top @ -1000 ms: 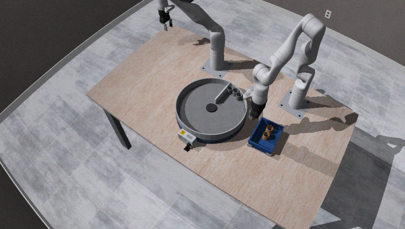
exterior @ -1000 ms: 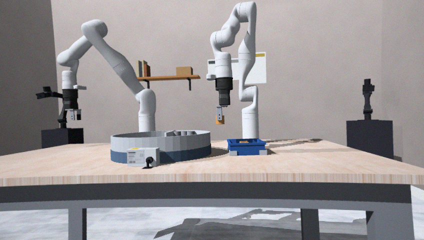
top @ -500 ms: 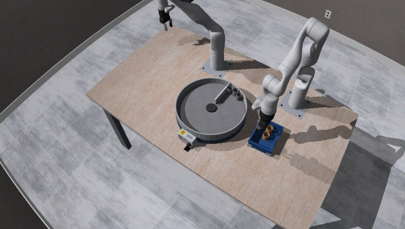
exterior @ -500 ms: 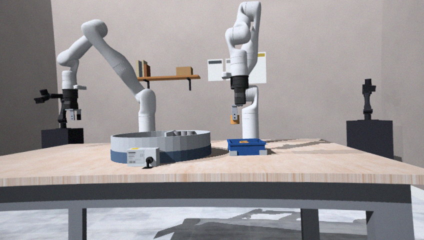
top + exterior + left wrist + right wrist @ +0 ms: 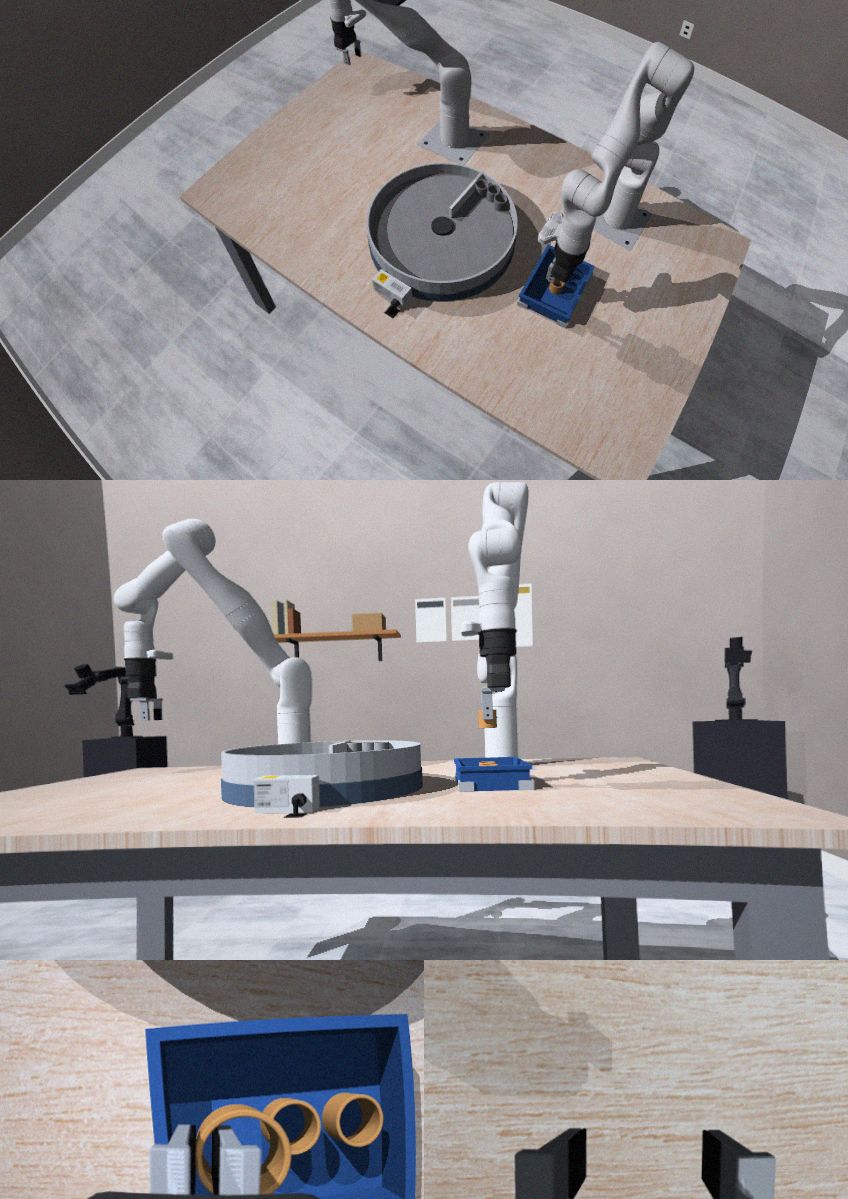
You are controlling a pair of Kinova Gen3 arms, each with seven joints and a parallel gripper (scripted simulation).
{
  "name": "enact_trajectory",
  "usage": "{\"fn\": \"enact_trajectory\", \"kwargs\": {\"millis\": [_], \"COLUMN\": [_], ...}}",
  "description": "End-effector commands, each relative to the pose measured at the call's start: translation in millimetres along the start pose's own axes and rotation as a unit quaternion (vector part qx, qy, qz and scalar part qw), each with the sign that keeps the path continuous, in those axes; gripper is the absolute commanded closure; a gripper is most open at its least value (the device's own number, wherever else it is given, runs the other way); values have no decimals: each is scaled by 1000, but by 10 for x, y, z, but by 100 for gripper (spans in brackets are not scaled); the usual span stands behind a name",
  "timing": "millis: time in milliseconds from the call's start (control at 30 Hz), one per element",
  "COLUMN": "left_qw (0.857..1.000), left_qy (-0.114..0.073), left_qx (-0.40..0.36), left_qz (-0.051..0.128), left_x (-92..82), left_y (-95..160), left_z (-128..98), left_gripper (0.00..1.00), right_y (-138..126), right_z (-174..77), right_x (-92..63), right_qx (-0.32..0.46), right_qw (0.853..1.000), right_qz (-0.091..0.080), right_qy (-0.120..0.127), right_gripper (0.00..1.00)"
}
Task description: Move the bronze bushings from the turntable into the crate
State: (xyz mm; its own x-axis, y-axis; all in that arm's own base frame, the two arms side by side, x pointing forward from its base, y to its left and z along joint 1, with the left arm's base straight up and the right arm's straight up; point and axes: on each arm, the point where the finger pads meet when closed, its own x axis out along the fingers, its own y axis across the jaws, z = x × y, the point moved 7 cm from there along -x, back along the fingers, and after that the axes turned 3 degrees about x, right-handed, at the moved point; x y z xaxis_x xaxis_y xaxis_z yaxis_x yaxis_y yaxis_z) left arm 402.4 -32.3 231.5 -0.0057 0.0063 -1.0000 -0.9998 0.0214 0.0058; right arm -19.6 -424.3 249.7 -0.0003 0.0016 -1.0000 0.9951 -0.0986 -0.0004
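Observation:
My left gripper [image 5: 553,278] [image 5: 486,713] [image 5: 203,1149] is shut on the wall of a bronze bushing [image 5: 492,724] [image 5: 282,1159], above the crate. The blue crate [image 5: 540,308] [image 5: 493,779] [image 5: 279,1028] looks level, with pale corner guides [image 5: 465,786] at its base. Inside stand two bronze bushings, one nearer the held one [image 5: 316,1126] and one further right [image 5: 332,1115] in the left wrist view. Three steel bushings [image 5: 501,202] sit beside the divider on the turntable [image 5: 416,249] [image 5: 321,768]; no bronze shows there. My right gripper [image 5: 352,55] [image 5: 151,711] [image 5: 644,1154] is open and empty, far from the crate.
The turntable's raised wall stands close beside the crate. A white divider [image 5: 465,195] and a dark hub [image 5: 442,226] are on the turntable. A white box [image 5: 391,287] [image 5: 286,792] with a black knob stands against its front.

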Motion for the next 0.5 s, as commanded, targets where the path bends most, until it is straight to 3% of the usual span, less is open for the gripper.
{"fn": "enact_trajectory", "kwargs": {"millis": [0, 467], "left_qw": [1000, 1000], "left_qy": [0, 0], "left_qx": [0, 0], "left_qz": [-1, -1], "left_x": [-5, -5], "left_y": [-19, -29], "left_z": [44, 70], "left_gripper": [100, 100], "right_y": [-1, -1], "right_z": [3, 3], "right_x": [-6, -6], "right_qx": [0, 0], "right_qw": [1000, 1000], "right_qz": [0, 0], "right_qy": [-1, -1], "right_gripper": [0, 0]}}
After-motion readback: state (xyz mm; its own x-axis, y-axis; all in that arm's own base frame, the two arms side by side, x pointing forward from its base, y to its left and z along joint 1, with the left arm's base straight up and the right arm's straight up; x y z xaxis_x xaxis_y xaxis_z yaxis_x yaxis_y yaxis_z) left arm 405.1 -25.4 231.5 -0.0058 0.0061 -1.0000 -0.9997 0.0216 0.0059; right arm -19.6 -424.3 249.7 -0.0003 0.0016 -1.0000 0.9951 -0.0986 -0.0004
